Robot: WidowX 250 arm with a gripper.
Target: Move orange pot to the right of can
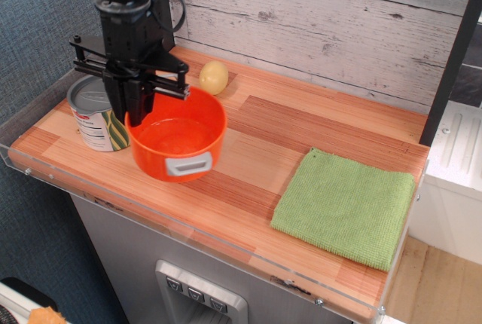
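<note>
While the end effector [135, 109] clamps the far-left rim of the orange pot [178, 144], the pot sits left of frame centre, just right of the can [100, 111], its grey handle facing us. Yellow ball [214, 77] behind, green cloth [345, 207] lower right on the bench [301, 128].

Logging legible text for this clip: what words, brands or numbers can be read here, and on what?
Can: dark print on the white label, too small and blurred to read.
Orange pot, gripper, green cloth, yellow ball: no text visible.
Nothing else legible.
</note>
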